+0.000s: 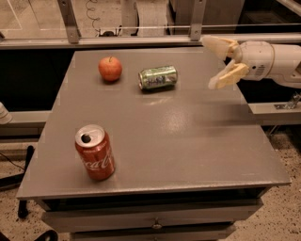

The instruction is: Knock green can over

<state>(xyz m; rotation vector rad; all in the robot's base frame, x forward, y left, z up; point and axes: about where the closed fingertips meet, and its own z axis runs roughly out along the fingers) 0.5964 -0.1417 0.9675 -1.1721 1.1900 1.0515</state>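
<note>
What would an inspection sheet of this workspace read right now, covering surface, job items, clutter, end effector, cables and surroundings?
Surface: grey table, flat, with a drawer front below its near edge.
Job's things: green can lying on its side near the back of the table, to the right of the apple and apart from it.
Clutter: red apple at back left; Coca-Cola can upright near the front left, top opened.
End effector: end effector open, holding nothing, above the table's back right corner, apart from the green can.
Cables: thin curly wire beyond the back rail.
Surroundings: metal rail behind the table; speckled floor.
</note>
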